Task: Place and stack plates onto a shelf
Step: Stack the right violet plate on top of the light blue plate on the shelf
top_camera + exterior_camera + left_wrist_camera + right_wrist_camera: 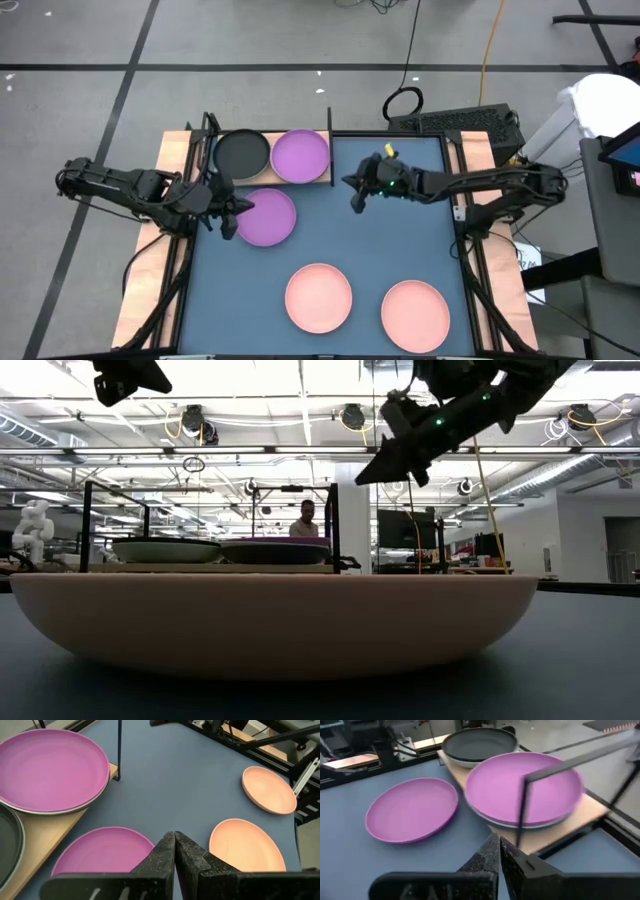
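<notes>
The light-wood shelf (324,179) stands at the mat's far left. A black plate (241,152) and a purple plate (300,156) lie on it side by side, each on top of a paler plate whose rim (492,822) shows beneath. Another purple plate (266,217) lies flat on the mat just in front of the shelf. Two salmon pink plates (318,297) (415,315) lie near the front edge. My left gripper (228,216) hangs shut above the mat plate's left rim. My right gripper (357,196) hangs shut in the air, right of the shelf. Neither holds anything.
The shelf's thin black posts (521,807) rise at its corners, one just ahead of my right gripper. The blue-grey mat (400,240) lies bare between the purple mat plate and the salmon plates. A person shows in the room far behind the table in the low view.
</notes>
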Robot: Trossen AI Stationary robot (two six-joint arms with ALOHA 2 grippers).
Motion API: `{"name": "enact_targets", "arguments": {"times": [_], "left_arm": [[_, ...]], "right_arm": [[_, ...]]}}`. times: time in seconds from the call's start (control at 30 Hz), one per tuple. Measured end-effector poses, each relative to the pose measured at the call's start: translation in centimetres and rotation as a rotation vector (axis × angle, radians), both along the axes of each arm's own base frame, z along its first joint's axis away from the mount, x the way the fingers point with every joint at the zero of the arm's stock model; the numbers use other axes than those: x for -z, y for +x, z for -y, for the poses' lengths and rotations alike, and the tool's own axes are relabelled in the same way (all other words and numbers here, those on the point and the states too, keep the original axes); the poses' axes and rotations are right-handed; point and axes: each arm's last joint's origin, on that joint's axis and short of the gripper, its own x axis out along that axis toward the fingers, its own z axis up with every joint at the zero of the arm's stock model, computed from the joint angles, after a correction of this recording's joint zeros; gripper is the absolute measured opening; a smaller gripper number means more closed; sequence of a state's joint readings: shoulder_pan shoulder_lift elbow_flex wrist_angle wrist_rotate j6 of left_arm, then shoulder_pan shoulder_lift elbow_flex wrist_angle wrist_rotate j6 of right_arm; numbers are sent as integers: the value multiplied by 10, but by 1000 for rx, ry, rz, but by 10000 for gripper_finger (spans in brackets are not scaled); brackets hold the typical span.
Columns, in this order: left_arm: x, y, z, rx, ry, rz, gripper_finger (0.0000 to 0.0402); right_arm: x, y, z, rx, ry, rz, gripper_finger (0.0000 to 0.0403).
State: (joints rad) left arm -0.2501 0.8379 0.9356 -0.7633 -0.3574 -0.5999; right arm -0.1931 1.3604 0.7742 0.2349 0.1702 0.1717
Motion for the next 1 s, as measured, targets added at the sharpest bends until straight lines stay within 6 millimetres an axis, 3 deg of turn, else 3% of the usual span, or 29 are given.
{"name": "enact_targets", "arguments": {"times": [0.23,0.57,0.83,1.0], "left_arm": [[0,-1,1,-3,-15,-3,12],[2,-2,3,-9,-33,-20,12],[2,-2,3,-14,-40,-20,12],[2,-2,3,-17,-44,-19,12]], "right_arm": [[26,31,-19,-65,-19,80,0],[70,63,-15,-42,-33,142,0],[79,118,-9,-78,-125,89,0],[79,126,-10,-20,-158,13,0]]}}
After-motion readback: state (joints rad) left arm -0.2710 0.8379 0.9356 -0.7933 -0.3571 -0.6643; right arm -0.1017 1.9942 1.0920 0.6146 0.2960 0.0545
